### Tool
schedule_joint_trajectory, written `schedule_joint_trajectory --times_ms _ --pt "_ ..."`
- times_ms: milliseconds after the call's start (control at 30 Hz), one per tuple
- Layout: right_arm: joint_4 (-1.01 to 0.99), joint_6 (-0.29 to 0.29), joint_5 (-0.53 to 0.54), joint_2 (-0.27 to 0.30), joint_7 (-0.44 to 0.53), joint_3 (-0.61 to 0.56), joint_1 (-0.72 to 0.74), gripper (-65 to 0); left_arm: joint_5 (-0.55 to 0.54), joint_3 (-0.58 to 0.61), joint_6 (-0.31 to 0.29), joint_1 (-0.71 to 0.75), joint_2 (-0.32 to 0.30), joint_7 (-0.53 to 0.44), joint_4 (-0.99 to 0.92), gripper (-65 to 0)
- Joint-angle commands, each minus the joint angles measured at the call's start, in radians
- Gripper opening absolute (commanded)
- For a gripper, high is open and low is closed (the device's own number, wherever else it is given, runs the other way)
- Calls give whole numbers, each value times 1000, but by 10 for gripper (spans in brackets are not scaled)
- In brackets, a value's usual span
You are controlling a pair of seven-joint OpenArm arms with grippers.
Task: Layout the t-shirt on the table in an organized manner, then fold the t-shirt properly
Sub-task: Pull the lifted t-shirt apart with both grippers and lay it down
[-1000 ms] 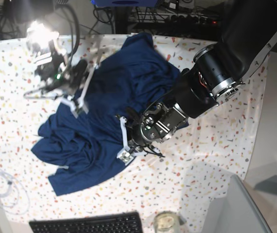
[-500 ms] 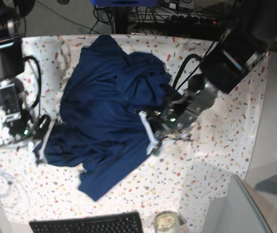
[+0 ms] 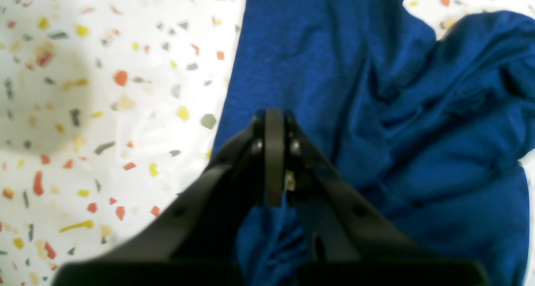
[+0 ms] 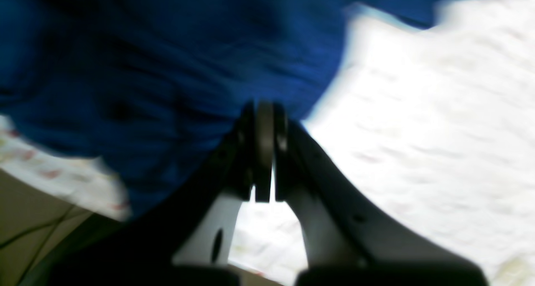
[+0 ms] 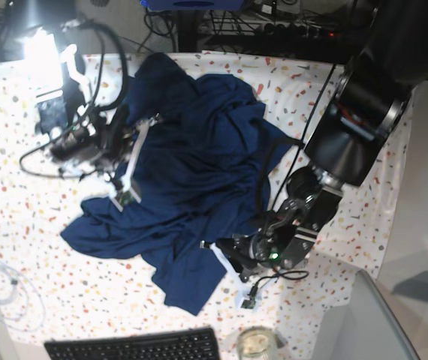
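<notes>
The dark navy t-shirt (image 5: 191, 172) lies crumpled in a heap across the middle of the table (image 5: 34, 247). My left gripper (image 5: 221, 279) is at the shirt's lower right edge, near the table's front. In the left wrist view the left gripper (image 3: 273, 118) is shut, with t-shirt (image 3: 376, 110) folds bunched under its jaws and the table (image 3: 104, 110) to the left. My right gripper (image 5: 133, 161) is at the shirt's left side. The blurred right wrist view shows the right gripper (image 4: 263, 110) shut on t-shirt (image 4: 167, 68) fabric above the table (image 4: 418, 131).
A black keyboard (image 5: 135, 346) and a glass jar (image 5: 255, 343) sit at the front edge. A coiled white cable (image 5: 0, 289) lies front left. A grey panel (image 5: 368, 322) stands front right. Bright light glares off my right arm at the back left.
The right gripper swung from the table's left side back up and right, dragging its part of the shirt. The left gripper moved down toward the front edge, pulling the shirt's lower edge with it.
</notes>
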Motion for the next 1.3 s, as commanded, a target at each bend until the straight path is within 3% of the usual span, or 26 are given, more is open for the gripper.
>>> schedule_joint_trajectory --times_ms 0,167,233,333,433,500,633,767,967,1133,1267 --pt "15 -3 -10 -6 6 7 -15 -650 29 -4 0 -50 24 -40 -39 -650" --pt "9 2 -5 -45 10 -80 -84 -650 310 138 -2 -65 156 -280 -336 -650" --pt "0 2 -5 -45 10 -132 -110 -650 353 148 -2 -45 192 -341 -439 -650" --pt "-23 2 -4 -45 10 -151 -147 -650 358 154 -2 -23 196 -383 -475 -650" --pt "-105 2 -5 -39 41 -146 -156 -650 359 157 -2 -5 158 -380 -475 -650" --pt "-187 2 -4 1 98 -135 -153 -650 359 151 -2 7 127 -378 -475 -650" --pt "-396 3 -5 55 210 -8 -96 -650 353 149 0 41 52 -307 -433 -650" --pt "-582 5 -4 139 279 69 33 -650 352 148 5 119 -45 -223 -240 -650" --pt "-832 5 -10 241 366 64 269 -650 350 140 6 187 -118 -80 -13 -650" --pt "-976 5 -10 297 442 63 405 -650 359 -86 3 259 -135 -64 47 -650" --pt "-1031 5 -11 328 491 61 490 -650 355 -195 0 240 -115 -59 69 -650"
